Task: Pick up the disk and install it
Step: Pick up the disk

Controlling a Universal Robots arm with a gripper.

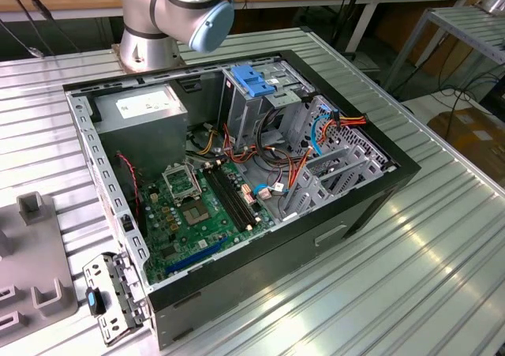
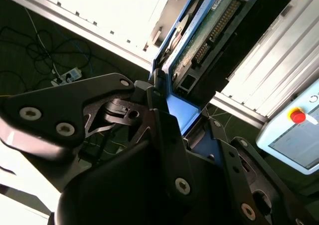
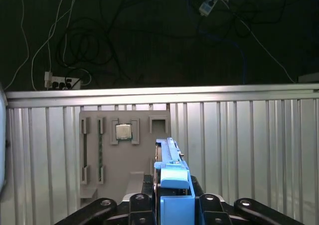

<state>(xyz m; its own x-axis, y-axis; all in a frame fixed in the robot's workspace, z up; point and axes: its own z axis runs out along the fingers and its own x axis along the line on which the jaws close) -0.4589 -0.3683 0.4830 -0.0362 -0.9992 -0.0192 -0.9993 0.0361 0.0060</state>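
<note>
Firmly gripped: my gripper (image 3: pixel 172 207) clamps the disk (image 3: pixel 172 170) edge-on by its blue side rails.
In both wrist views my fingers (image 2: pixel 164 135) are closed on the disk, held over the ribbed metal table (image 3: pixel 249 150); its green circuit board faces the second wrist view. Beyond it lies a grey parts tray (image 3: pixel 134 160) carrying a processor chip (image 3: pixel 123 131). In the exterior view, my arm's base (image 1: pixel 150 24) stands behind the open computer case (image 1: pixel 371 202).
</note>
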